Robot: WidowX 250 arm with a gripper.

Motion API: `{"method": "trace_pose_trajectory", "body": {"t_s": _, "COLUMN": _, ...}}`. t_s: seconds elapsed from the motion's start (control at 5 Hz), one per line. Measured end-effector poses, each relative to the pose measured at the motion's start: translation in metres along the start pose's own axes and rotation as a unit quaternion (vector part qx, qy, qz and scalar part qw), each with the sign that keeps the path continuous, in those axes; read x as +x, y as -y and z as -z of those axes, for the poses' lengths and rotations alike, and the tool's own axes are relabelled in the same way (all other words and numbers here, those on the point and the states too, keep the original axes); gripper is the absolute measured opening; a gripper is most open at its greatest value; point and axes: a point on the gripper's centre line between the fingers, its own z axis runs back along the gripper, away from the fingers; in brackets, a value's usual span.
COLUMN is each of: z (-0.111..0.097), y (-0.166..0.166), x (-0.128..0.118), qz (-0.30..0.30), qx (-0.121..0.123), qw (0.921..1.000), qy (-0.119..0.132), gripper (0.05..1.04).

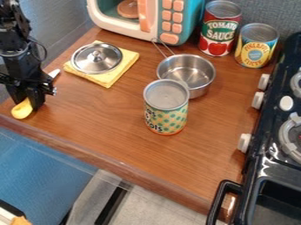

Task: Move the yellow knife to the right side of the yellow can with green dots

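At the left edge of the counter, the black gripper (pixel 27 102) hangs low over the yellow knife. The knife's rounded yellow handle (pixel 22 110) shows just below the gripper, and its pale blade (pixel 54 73) emerges on the upper right side; the middle of the knife is hidden behind the gripper. Whether the knife is held cannot be told. The yellow can with green dots (pixel 167 115) stands upright near the middle of the counter, well to the right of the knife and gripper.
A metal lid (pixel 97 58) lies on a yellow cloth (pixel 130 57). A steel pot (pixel 187 72) stands directly behind the dotted can. Farther back are a toy microwave (pixel 150 26), a red can (pixel 220 33) and a pineapple can (pixel 256 46). The stove (pixel 258 169) borders the right side.
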Motion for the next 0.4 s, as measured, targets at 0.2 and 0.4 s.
{"method": "trace_pose_trajectory", "body": {"t_s": 0.2, "z": -0.016, "y": 0.009, "x": -0.008, "qz": -0.011, "qx": -0.022, "qw": 0.9997, "qy": 0.0, "gripper": 0.381}}
{"method": "trace_pose_trajectory", "body": {"t_s": 0.4, "z": -0.067, "y": 0.031, "x": -0.019, "qz": -0.01, "qx": -0.036, "qw": 0.9979, "qy": 0.053, "gripper": 0.381}}
